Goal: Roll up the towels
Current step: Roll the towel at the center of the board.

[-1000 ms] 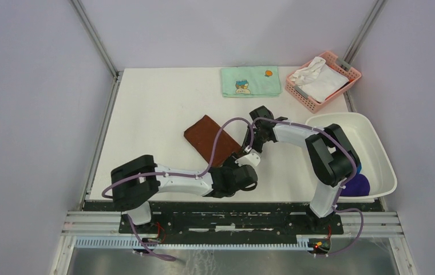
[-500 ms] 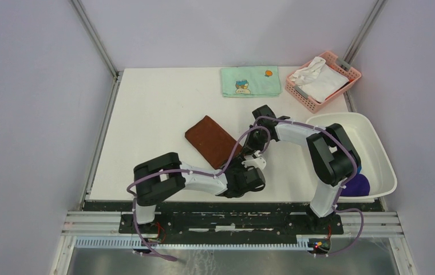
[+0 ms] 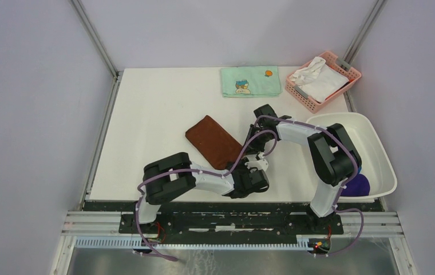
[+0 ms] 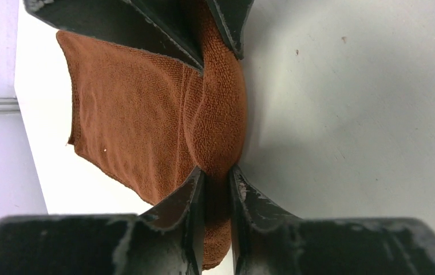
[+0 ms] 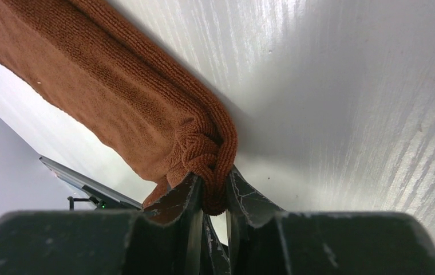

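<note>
Ok: left gripper (image 4: pixel 217 179) and right gripper (image 5: pixel 214 186) both clamp the folded edge of the rectangular rust-brown terry towel (image 4: pixel 141 114).

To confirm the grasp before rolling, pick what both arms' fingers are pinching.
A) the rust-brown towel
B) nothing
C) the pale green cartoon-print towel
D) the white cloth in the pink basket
A: the wrist views show the left fingers and the right fingers each closed on a bunched edge of the rust-brown towel.

Towel (image 3: pixel 212 140) on table (image 3: pixel 146 114), left of tub (image 3: pixel 371 150)
</note>
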